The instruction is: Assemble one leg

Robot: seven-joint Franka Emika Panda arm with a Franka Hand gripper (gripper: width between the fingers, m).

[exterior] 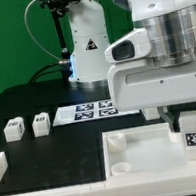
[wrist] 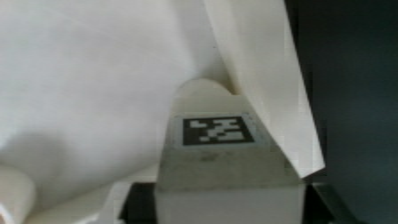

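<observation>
My gripper is shut on one leg, a small white block with a black-and-white tag. It holds the leg upright over the exterior view's right side of the large white panel. Whether the leg touches the panel I cannot tell. In the wrist view the leg fills the middle, tag facing the camera, between the dark fingers, with the white panel behind it. Two more legs lie on the black table at the exterior view's left.
The marker board lies behind the panel, in front of the arm's white base. Another white part lies at the exterior view's far left edge. The panel has a round corner socket near its left corner.
</observation>
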